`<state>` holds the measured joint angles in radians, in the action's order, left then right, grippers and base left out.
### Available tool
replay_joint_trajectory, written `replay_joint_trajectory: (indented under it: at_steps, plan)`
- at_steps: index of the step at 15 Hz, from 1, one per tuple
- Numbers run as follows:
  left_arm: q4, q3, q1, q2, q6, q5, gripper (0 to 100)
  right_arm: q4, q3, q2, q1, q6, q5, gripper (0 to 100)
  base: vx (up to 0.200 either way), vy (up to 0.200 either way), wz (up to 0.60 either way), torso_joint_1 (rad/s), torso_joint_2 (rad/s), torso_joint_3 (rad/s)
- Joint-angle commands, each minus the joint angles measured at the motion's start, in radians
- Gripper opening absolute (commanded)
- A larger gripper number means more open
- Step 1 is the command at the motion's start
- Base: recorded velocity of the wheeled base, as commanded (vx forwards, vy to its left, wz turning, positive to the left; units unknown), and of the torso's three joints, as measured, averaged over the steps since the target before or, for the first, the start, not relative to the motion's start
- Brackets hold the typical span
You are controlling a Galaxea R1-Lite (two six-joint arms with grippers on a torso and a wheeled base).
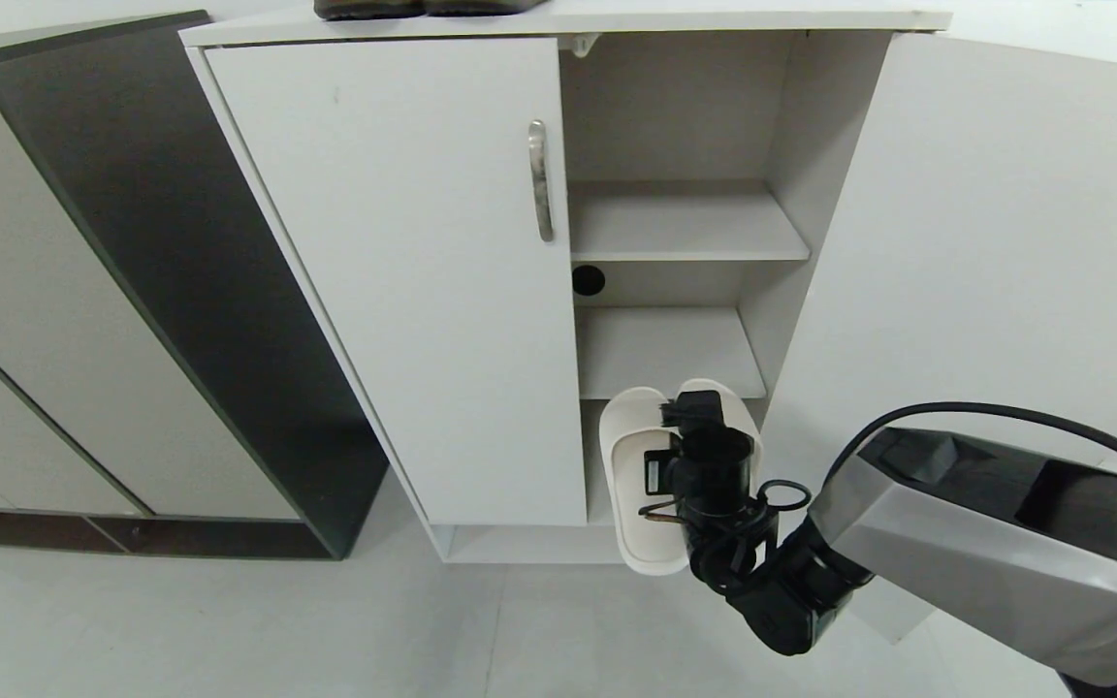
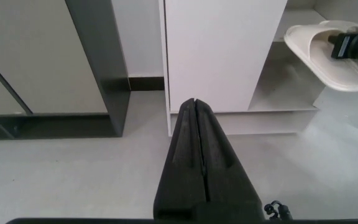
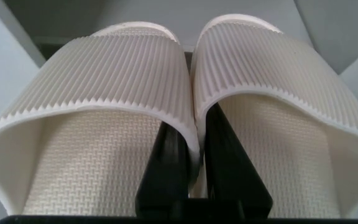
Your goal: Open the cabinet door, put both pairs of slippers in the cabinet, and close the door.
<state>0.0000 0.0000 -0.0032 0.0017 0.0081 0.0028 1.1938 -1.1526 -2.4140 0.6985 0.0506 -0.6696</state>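
Head view — right arm [image 1: 985, 523] stretched low at the cabinet [image 1: 394, 291]; right wrist view — right end effector [image 3: 194, 162] pinches both slippers [image 3: 104, 93] where they meet

Our right arm [image 1: 985, 543] stretches forward from the right and angles inward, the wrist bent, so the right gripper [image 1: 689, 427] sits low ahead of us. Its fingers [image 3: 166, 168] clamp the touching inner edges of the slippers [image 3: 123, 81], one finger inside each. Our left gripper [image 2: 194, 124] sits low and points forward, its two halves pressed flat together.
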Motion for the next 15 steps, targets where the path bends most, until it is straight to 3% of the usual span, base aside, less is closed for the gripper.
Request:
replay_joint_trajectory:
  at_steps: [1,3,15]
  plan:
    - [0.0,0.0,0.0,0.0,0.001,-0.001,0,0.001,0.001,-0.013,-0.01,0.0,0.001,0,0.0,0.0,0.0,0.0,0.0,0.0]
    - [0.0,0.0,0.0,0.001,0.001,-0.001,0,0.001,0.002,-0.014,-0.014,0.0,0.001,0,0.0,0.0,0.0,0.0,0.0,0.0]
    - [0.0,0.0,0.0,0.0,0.0,0.002,0,0.001,-0.001,-0.013,-0.02,-0.002,0.005,0,0.2,0.0,0.0,0.002,0.0,0.001]
